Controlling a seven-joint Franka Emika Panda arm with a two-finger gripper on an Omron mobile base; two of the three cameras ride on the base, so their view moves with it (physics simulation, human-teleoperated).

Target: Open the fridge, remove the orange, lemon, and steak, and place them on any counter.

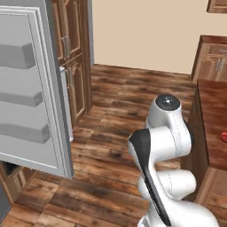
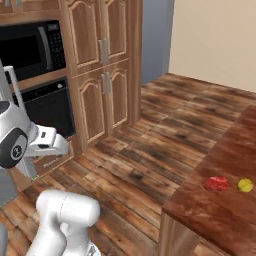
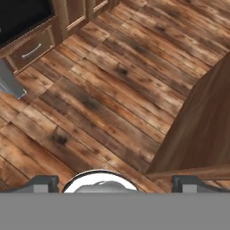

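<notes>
A broad stretch of bare wooden floor (image 1: 119,133) lies between the open fridge door (image 1: 31,88) and the table (image 2: 220,200), giving free passage through the middle. The door swings out into that gap on one side, its inner shelves facing the room. The wall cabinets (image 2: 105,65) and the oven (image 2: 47,107) close off the far side. On the table, the steak (image 2: 216,183) and the lemon (image 2: 245,185) sit near each other, with bare top around them. The end effector (image 3: 114,183) stands wide open over floor beside the table's wooden side (image 3: 197,134).

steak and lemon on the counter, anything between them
Nothing. In the right base view the steak and the lemon lie apart, with bare counter top between them.
</notes>
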